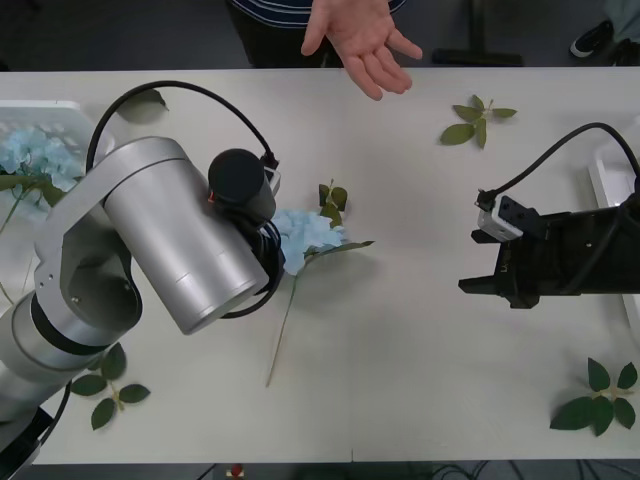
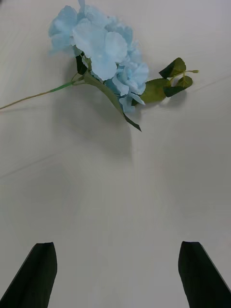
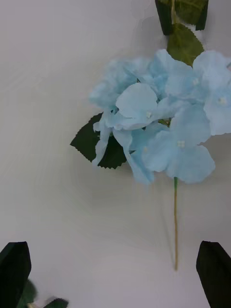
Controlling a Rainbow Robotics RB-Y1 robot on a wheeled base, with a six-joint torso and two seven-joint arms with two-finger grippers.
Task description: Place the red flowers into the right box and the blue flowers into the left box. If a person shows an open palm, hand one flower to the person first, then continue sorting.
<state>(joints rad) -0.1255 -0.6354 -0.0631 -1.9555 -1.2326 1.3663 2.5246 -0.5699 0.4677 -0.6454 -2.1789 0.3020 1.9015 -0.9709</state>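
The table (image 1: pixel 400 330) carries one loose blue flower (image 1: pixel 305 235) near its middle, bloom toward the far side and thin stem trailing back toward the robot, so its long axis runs roughly near-to-far with a slight slant. More blue flowers already lie in the left box (image 1: pixel 62 112) at the table's far left corner; a sliver of the right box (image 1: pixel 608 175) shows at the right edge. At the far edge, the person (image 1: pixel 290 12) holds out the open palm (image 1: pixel 362 45), fingers spread, just beyond the bloom end of the flower. The left arm's large silver links lie over the flower's left side, and the left gripper (image 3: pixel 115 276) hangs to the left of the bloom (image 3: pixel 159 130), its black fingers (image 3: pixel 14 269) spread wide at the corners of the wrist view with nothing between them. The right gripper (image 1: pixel 482 283) waits well apart to the flower's right, its fingers (image 2: pixel 38 274) likewise open and empty, looking across bare table at the bloom (image 2: pixel 98 45). Judgement: the left gripper is much the nearer, and the raised palm makes this flower a hand-over first; a grasp across the stem just below the bloom appears the move in prospect. Scattered leaf sprigs (image 1: pixel 478 118) are not task items.
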